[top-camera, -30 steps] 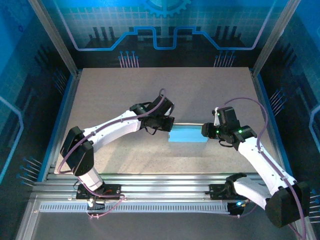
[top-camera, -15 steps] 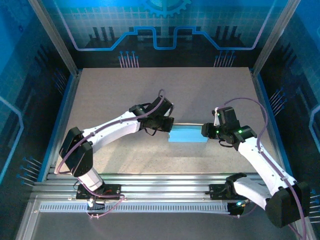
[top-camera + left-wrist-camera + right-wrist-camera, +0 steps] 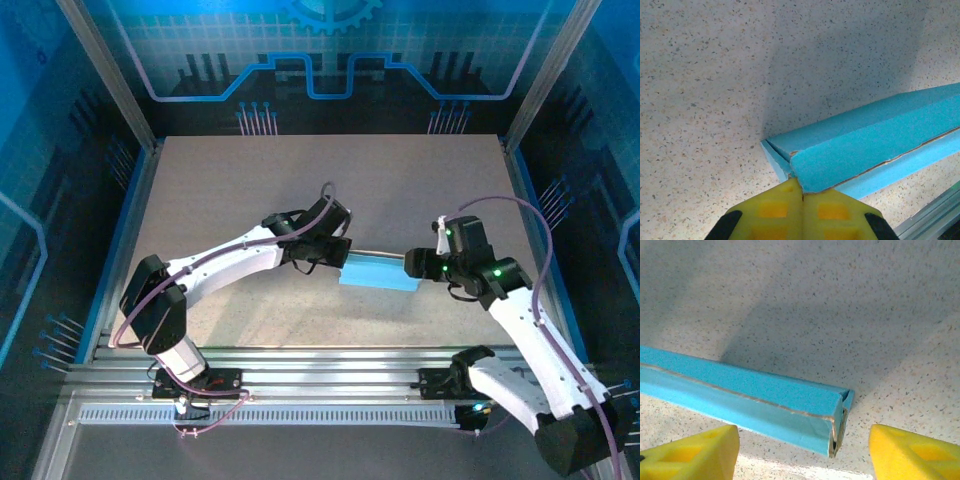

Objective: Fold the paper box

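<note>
Lying left-right: paper box (image 3: 377,272) | left hand (image 3: 801,190) pinching left end

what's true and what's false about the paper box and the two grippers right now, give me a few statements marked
1. The left gripper is shut on a corner of the paper box. True.
2. The right gripper is clamped on the box. False: its fingers stand wide apart, on either side of the box's end and clear of it.
3. A pale seam runs along the box's length. True.
4. Both grippers are at the same end of the box. False: the top view shows one at each end, with the box between them.
</note>
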